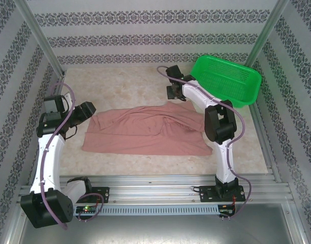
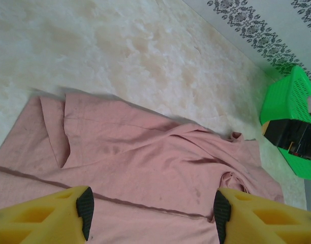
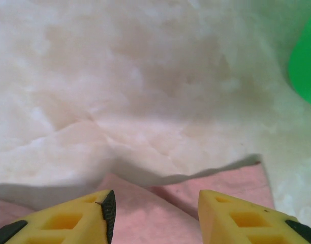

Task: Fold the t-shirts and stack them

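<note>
— While the t-shirt (image 1: 145, 132) lies across the middle of the table (image 1: 120, 84), how does it lie?

— It lies flat on the surface, stretched sideways, salmon-pink and rumpled. Creases run through it, and its right part is bunched into folds. Which side faces up cannot be told.

— Where does the left gripper (image 1: 86, 113) stand?

— It stands just at the shirt's left edge. In the left wrist view its yellow fingers (image 2: 43, 218) are spread wide. The cloth spreads out under and ahead of them, and nothing is pinched between the black pads (image 2: 85, 206). The tips do not touch the cloth.

— And the right gripper (image 1: 174, 91)?

— It is at the shirt's far edge, near the green basket (image 1: 237, 99). The basket sits in the far right corner of the table, apart from the shirt. In the right wrist view these jaws are parted too and grip nothing. The pink hem shows below them and bare table lies ahead.
</note>
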Motion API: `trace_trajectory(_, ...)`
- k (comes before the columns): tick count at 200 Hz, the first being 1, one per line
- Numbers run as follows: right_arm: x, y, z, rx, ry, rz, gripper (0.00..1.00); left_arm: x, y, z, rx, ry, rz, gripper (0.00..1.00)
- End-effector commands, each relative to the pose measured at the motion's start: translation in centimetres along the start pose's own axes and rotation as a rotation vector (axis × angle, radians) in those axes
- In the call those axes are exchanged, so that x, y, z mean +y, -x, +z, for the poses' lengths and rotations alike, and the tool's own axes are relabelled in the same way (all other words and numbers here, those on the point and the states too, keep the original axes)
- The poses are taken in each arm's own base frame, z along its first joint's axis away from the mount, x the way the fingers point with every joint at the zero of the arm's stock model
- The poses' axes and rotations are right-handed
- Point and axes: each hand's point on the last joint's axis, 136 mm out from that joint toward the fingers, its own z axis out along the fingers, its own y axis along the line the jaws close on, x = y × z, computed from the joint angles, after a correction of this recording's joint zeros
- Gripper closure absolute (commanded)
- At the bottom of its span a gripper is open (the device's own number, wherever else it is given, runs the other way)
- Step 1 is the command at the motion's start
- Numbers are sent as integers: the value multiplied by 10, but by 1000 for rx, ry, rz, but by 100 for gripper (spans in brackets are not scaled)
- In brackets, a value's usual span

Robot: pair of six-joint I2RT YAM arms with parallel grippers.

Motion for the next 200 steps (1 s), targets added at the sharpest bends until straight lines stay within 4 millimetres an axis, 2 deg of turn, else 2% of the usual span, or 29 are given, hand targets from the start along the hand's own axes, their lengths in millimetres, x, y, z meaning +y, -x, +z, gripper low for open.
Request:
trace_trajectory(1,-12,-13,24,123,62,19,53,7,-7,-6,1,30,-14,35)
trace_trajectory(29,-18,-22,40,230,135,11,53,11,-14,-10,3,46,-16,35)
trace_trajectory(61,-38,-34,45,286,140,3,52,14,-18,-13,-13,59,-28,35)
trace_trajectory(90,-72,-49,53,353,25,8,53,16,-19,-13,-23,64,-42,35)
trace_trajectory(123,-109,-48,50,340,-98,31,53,17,-20,-15,-27,71,-50,34)
trace_trajectory(158,-108,-42,47,305,-14,43,52,19,-22,-20,-37,85,-50,34)
trace_trajectory(200,-99,-61,56,362,34,27,52,21,-25,-24,-40,97,-47,33)
